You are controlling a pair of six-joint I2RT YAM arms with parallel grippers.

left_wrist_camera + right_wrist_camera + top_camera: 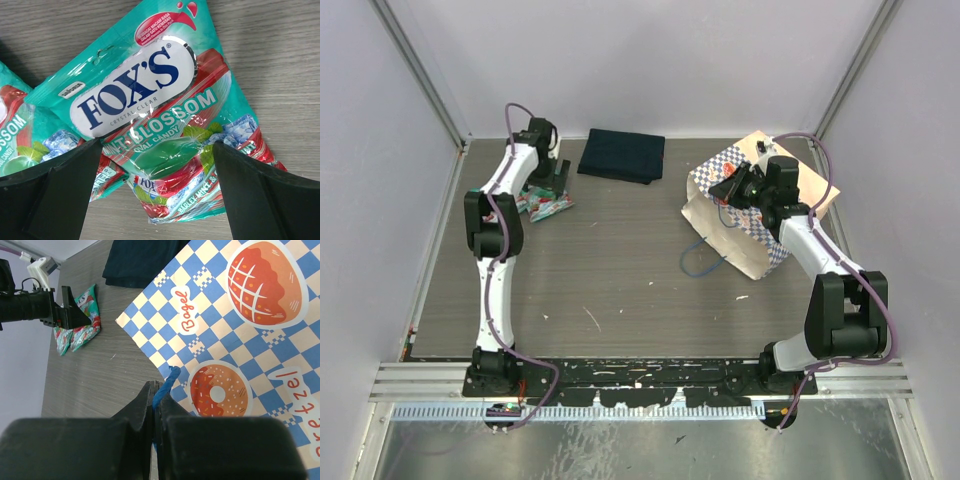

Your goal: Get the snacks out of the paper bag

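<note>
**Two pouches out, bag held by its handle**

The left hand [157,150] hovers at the far-left part of the desk [280,60] with its fingers spread wide apart, gripping nothing. Directly beneath it lies a teal Fox's candy pouch [150,90], flat and label up, overlapping a second teal pouch [15,135] to its left. With the fingers apart on either side of the pouch and nothing between them, this looks like a drop-off spot for emptied snacks, well away from the bag so the pile does not get in the way.

The right hand [156,392] is pressed together on the blue cord handle [169,377] of the paper bag [235,340], at the far right of the desk. Pinching the cord probably steadies the checkered bag and keeps it tilted so the other arm can reach in. The bag's other cord handle [703,262] trails loose on the desk in front of it.

Whether more pouches remain inside cannot be seen from any view, so most of the job is likely left to do. A dark navy folded cloth [620,155] lies between the two arms at the back, untouched.
</note>
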